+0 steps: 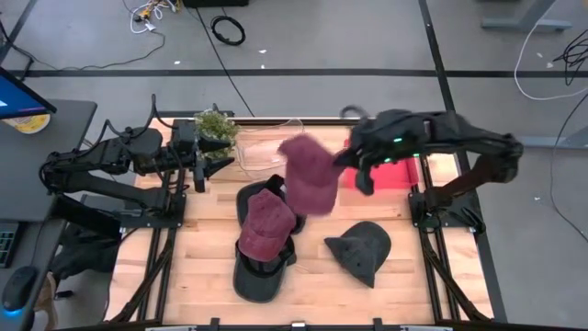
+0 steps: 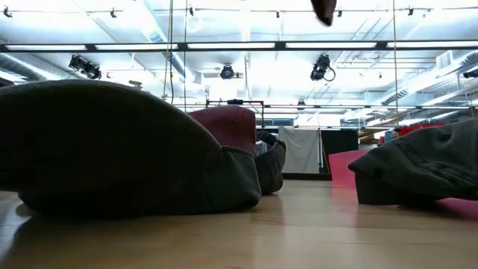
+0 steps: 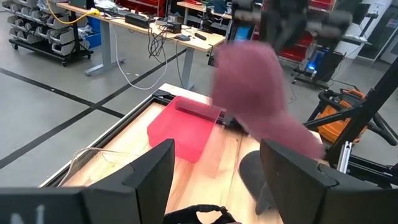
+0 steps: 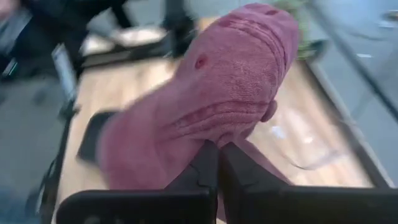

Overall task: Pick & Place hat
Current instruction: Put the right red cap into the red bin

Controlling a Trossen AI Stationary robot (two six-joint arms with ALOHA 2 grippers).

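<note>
A maroon cap [image 1: 308,173] hangs in the air over the middle of the table, held by my right gripper [image 1: 354,158], which is shut on it; the right wrist view shows it as a blurred maroon cap [image 4: 217,93]. It also shows as a maroon cap [image 3: 258,93] in the left wrist view. My left gripper [image 3: 214,180] is open and waits at the table's far left beside a small plant [image 1: 216,127], touching nothing. A red bin [image 1: 397,172] sits under my right arm. My right gripper pinches the maroon cap between its two shut fingers [image 4: 208,163] at the cap's lower edge [image 4: 233,135], on the side toward the table's right. The fingers come at a slant from the right. The cap is lifted clear of the table and hangs to the left of the fingers.
A second maroon cap [image 1: 266,225] lies on top of a dark cap [image 1: 257,276] near the table's middle, with another dark cap [image 1: 254,196] behind it. A dark grey cap [image 1: 361,248] lies to the right. A clear bin [image 1: 262,147] lies by the plant.
</note>
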